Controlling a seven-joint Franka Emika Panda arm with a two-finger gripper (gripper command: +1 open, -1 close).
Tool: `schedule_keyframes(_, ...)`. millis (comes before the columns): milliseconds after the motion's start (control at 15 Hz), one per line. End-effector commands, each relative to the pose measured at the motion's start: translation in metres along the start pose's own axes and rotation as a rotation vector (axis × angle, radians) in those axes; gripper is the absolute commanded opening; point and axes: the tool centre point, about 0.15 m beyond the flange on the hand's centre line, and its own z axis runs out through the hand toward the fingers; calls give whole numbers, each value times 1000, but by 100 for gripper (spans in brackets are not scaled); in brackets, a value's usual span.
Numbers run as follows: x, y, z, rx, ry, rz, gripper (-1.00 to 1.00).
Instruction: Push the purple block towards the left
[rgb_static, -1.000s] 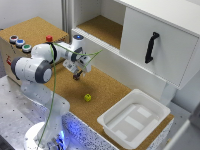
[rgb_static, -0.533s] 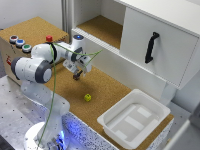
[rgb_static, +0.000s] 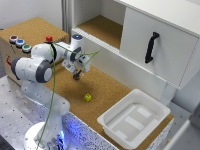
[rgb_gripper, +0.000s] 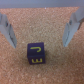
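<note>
The purple block (rgb_gripper: 36, 53) shows in the wrist view as a small dark purple cube with yellow letters, lying on the cork surface. My gripper (rgb_gripper: 40, 32) is open, and its two fingers (rgb_gripper: 7, 30) stand apart on either side above the block without touching it. In the exterior view the gripper (rgb_static: 77, 75) hangs low over the cork board (rgb_static: 60, 85) near the cabinet's open shelf. There the purple block shows as a small dark cube just below the gripper.
A small yellow-green block (rgb_static: 87, 97) lies on the cork near the gripper. A white tray (rgb_static: 150, 102) stands at the exterior view's right. The white cabinet has a black handle (rgb_static: 151, 47). A box with coloured buttons (rgb_static: 20, 44) stands at the exterior view's left.
</note>
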Motion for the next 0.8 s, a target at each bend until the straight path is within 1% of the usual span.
schedule_keyframes(0,13,-11,54,-38,15,20,100)
schedule_keyframes(133,21,-7,63,-61,22,25,100)
schedule_keyframes(267,26,-3,71,-64,21,26,100)
schedule_keyframes(333,27,-2,73,-65,23,26,-100)
schedule_keyframes(467,27,-1,67,-61,39,12,-100)
schedule_keyframes(733,19,-1,60,-88,31,2,-100)
